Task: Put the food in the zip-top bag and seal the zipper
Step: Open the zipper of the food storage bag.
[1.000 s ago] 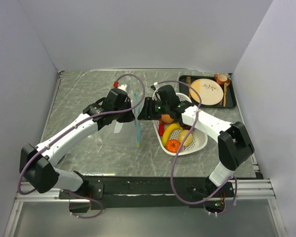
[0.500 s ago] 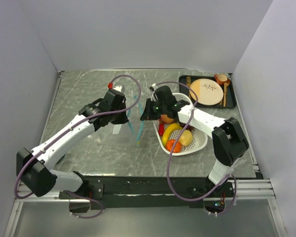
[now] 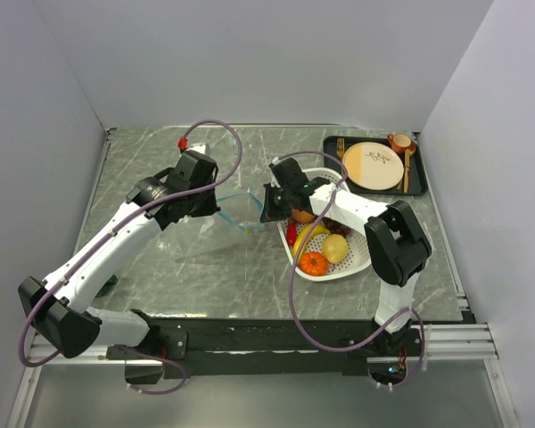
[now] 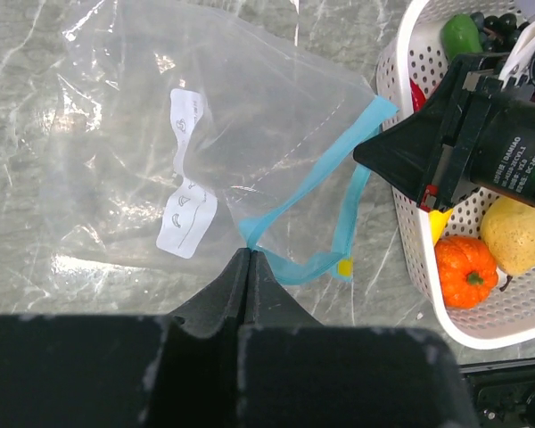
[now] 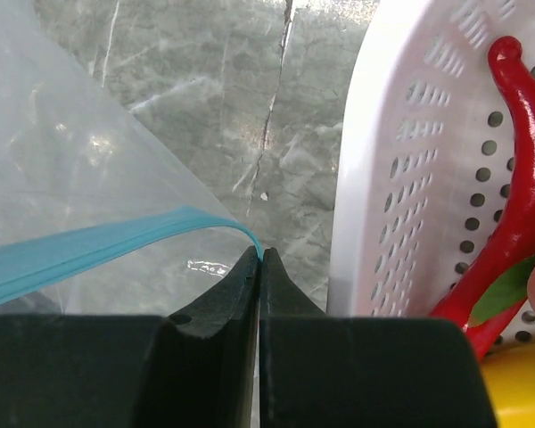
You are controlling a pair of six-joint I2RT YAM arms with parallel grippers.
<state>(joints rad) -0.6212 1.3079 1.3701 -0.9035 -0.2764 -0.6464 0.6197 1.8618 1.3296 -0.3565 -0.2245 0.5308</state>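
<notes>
Fingers (image 4: 225,290) on zipper (image 4: 314,185); food (image 4: 464,272) seemingly basketed.

The zip-top bag (image 4: 250,116) is clear, with a light blue zipper (image 4: 312,178) and a white label (image 4: 187,201) with small grey drawings. The basket (image 5: 401,178) is white with rows of little holes, and in it are a red chili (image 5: 517,178), an orange pumpkin (image 4: 465,270), a yellow lemon (image 4: 522,234) and a green piece (image 4: 461,36). The desk (image 3: 134,160) is grey with thin white lines like marble.
</notes>
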